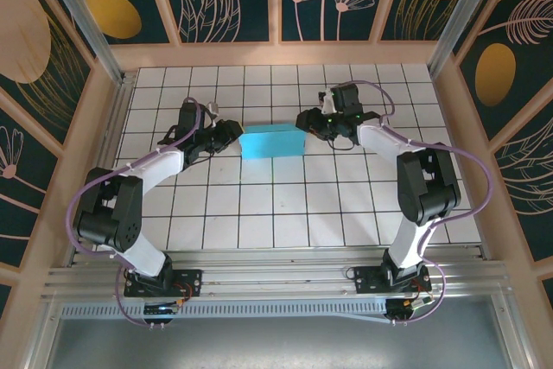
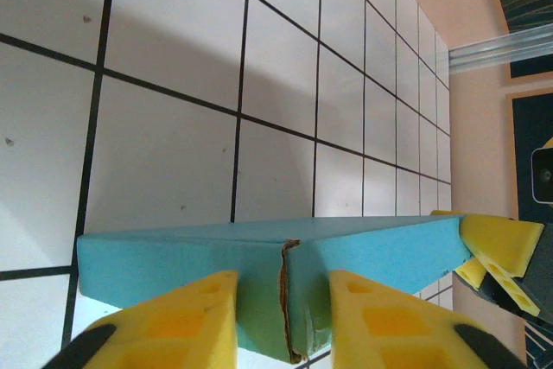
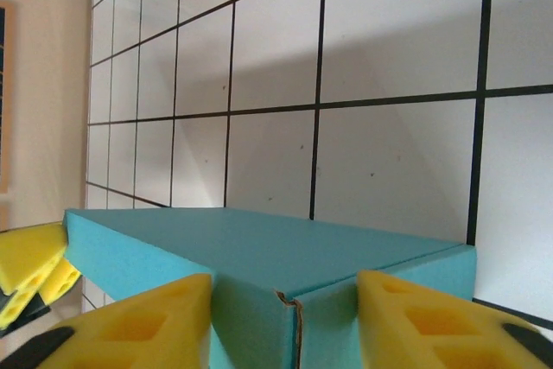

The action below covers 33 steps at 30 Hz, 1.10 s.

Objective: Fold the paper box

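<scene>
The paper box is held folded above the tiled table as a flat teal rectangle, between the two arms. My left gripper is at its left end. In the left wrist view its yellow fingers press on both sides of the box's end corner, where a raw cardboard seam shows. My right gripper is at the right end. Its fingers close on that end of the box the same way. Each wrist view shows the other gripper's yellow fingertips at the far end.
The white tiled floor spreads around the box. Wooden walls and aluminium posts enclose it on three sides. Purple cables loop beside both arms.
</scene>
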Available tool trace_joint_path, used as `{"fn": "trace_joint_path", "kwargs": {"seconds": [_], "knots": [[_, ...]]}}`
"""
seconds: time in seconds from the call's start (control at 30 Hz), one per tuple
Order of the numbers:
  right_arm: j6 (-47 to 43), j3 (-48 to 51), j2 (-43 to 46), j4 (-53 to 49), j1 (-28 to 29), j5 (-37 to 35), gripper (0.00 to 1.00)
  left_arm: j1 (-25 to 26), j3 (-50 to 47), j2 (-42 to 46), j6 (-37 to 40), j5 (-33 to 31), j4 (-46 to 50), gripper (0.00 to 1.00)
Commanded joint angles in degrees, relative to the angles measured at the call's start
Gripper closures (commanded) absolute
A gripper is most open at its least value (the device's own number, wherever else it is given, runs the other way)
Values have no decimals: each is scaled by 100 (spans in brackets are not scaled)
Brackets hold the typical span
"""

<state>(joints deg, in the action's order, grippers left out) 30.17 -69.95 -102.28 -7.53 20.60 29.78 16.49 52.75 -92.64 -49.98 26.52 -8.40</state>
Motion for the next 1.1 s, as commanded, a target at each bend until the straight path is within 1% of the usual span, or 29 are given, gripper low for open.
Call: {"fn": "trace_joint_path", "kwargs": {"seconds": [0.0,0.17,0.27,0.37,0.53,0.67,0.73,0.9,1.07], "knots": [[-246,241,66,-290,24,-340,62,19,-207,-202,122,-43,366,75],[-208,438,265,-187,-4,-296,67,16,-164,-211,165,304,228,75],[-80,390,265,-62,14,-176,68,29,-92,-180,218,408,204,77],[27,339,294,93,37,-189,69,34,-120,-134,69,591,-45,78],[102,253,386,144,32,-236,71,43,-120,4,128,426,-6,78],[129,308,478,215,58,-166,71,95,-142,10,199,587,-12,77],[191,488,590,362,96,-204,70,189,-132,-16,242,596,43,77],[349,1321,1097,823,229,-427,68,461,-343,19,138,524,52,75],[398,2060,1662,879,356,-663,59,650,-747,226,-28,428,32,68]]}}
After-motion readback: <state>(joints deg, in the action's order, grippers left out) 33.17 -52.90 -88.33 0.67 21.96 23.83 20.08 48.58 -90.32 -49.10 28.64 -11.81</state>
